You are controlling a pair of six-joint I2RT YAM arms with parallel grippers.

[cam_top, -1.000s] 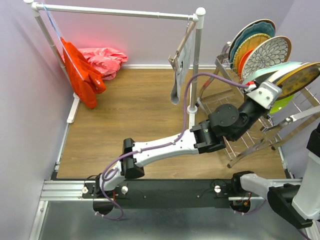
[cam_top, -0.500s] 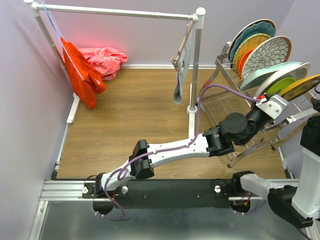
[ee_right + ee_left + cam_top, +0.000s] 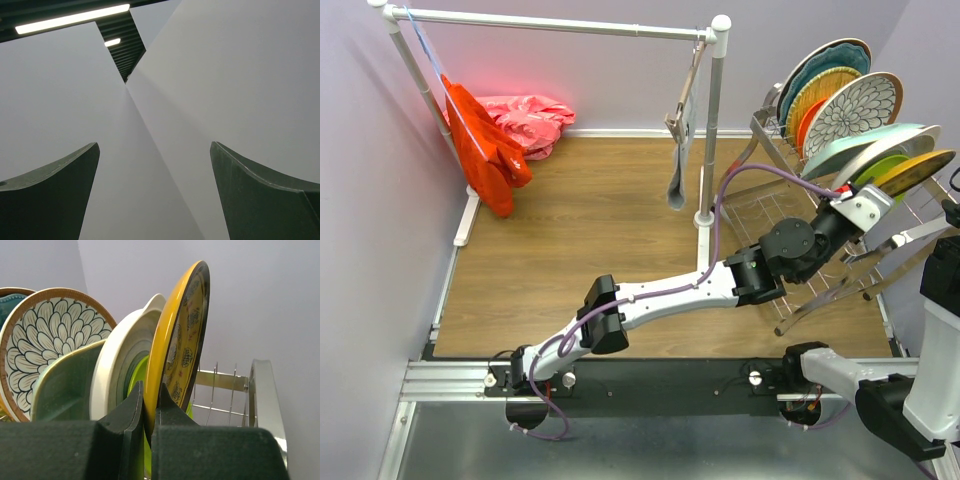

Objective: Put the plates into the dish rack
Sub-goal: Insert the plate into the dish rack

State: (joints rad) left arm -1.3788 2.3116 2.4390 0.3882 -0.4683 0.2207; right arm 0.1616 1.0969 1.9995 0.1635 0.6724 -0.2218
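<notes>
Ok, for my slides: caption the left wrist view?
Left pincer holding the yellow patterned plate beside the white plate.

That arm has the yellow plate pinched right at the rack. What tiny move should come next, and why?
Probably lower the yellow patterned plate a little into the dish rack, then open. The left gripper is shut on its lower rim, and the plate stands nearly upright beside the white plate. Whether it sits between tines is hidden.

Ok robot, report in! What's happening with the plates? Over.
Left gripper shut on yellow plate, at the dish rack. Right gripper open, empty. Nothing visibly blocking.
</notes>
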